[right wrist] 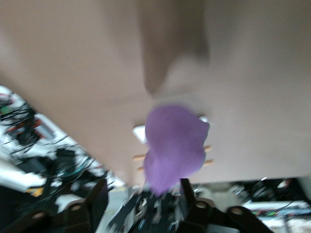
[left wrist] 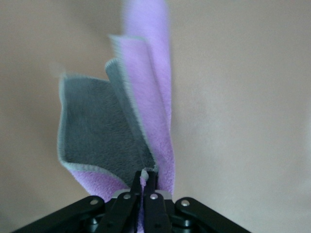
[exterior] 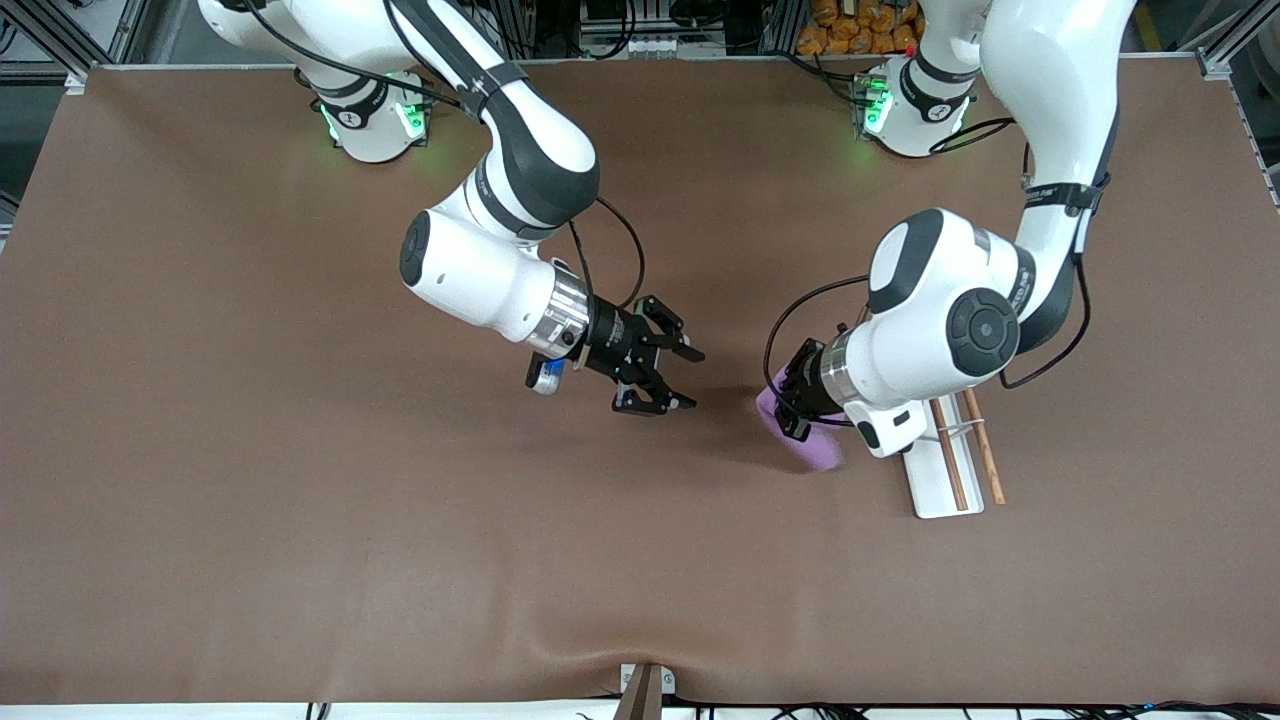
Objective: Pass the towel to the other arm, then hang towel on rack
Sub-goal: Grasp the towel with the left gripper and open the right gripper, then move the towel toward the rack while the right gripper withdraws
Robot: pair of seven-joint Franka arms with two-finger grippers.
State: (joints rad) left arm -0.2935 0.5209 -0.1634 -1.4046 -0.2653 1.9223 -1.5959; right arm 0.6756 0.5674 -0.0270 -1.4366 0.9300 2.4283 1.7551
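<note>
Handover looks done — the left gripper [left wrist: 144,180] is clamped on the towel [exterior: 812,448], just beside the rack [exterior: 940,485]. The right gripper [exterior: 678,377] hovers mid-table, fingers apart. Hanging remains.

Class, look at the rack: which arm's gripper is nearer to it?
Left. The left gripper, shut on the towel, hangs right beside the rack. The right gripper, fingers open, is over bare table, near the middle.
</note>
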